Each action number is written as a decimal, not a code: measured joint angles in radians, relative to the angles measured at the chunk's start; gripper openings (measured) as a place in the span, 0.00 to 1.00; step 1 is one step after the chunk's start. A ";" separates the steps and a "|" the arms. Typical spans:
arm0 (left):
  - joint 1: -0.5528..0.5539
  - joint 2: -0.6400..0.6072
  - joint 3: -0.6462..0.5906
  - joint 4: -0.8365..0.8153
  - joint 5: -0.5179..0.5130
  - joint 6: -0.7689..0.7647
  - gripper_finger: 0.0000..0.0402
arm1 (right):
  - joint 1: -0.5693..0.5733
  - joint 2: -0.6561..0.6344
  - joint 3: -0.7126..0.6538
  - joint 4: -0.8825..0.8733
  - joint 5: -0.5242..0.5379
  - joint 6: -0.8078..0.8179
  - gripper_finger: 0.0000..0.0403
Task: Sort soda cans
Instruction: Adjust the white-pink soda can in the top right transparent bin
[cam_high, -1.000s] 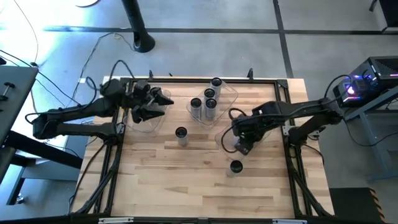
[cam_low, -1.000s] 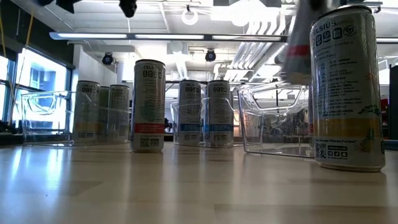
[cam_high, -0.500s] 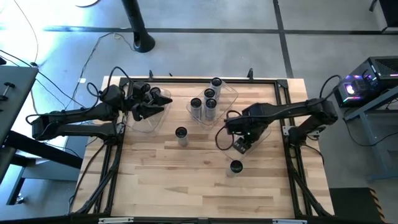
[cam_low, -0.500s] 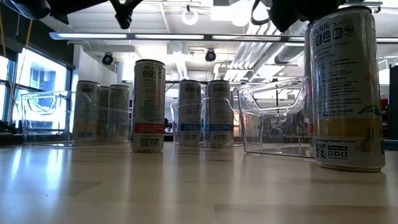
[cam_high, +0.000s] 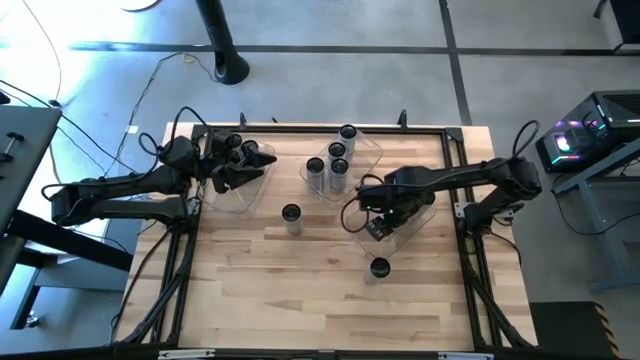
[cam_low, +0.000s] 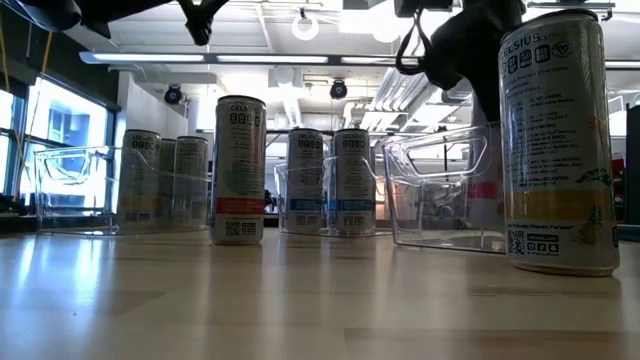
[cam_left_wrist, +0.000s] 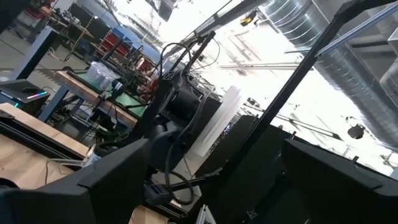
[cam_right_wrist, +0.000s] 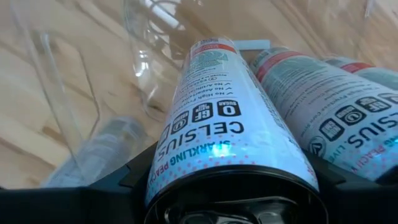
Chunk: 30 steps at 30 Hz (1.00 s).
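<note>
While the Celsius can (cam_right_wrist: 217, 118) sits clamped between the right gripper's (cam_high: 378, 226) dark fingers, low inside the right-hand clear bin (cam_low: 440, 190) on the right side of the table, the step in hand looks like a placement. To do it well, the can should go down upright on the bin floor beside the two cans already there (cam_right_wrist: 323, 106), without knocking them, and the fingers should part only once its base is flat. It should also be kept off the thin bin wall, which would probably slide if pushed.

The cans are slim aluminium cylinders, smooth and glossy, with printed labels and dark recessed tops. Such walls are slick and dent easily, so a light, centred grip suits them. Four more stand in the middle bin (cam_high: 345, 165), others in the left bin (cam_low: 75, 185). One loose can (cam_high: 291, 213) stands on the bare wood near the table's centre and another (cam_high: 380, 268) nearer the front edge.

The bins are clear, rigid plastic with rounded corners. The table (cam_high: 250, 300) is pale butcher-block wood, matte and level.

The left gripper (cam_high: 262, 162) hovers over the left bin with its fingers spread wide, holding nothing.
</note>
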 joint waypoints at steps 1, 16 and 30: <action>0.000 0.000 0.000 0.000 0.000 0.000 0.89 | -0.003 0.000 -0.003 0.000 0.000 0.016 0.58; 0.000 0.000 0.000 0.000 0.003 0.000 0.89 | -0.003 -0.001 -0.007 0.077 -0.010 0.056 0.81; 0.006 0.000 0.000 0.006 0.011 0.001 0.89 | 0.017 -0.001 0.051 -0.031 -0.031 0.130 0.83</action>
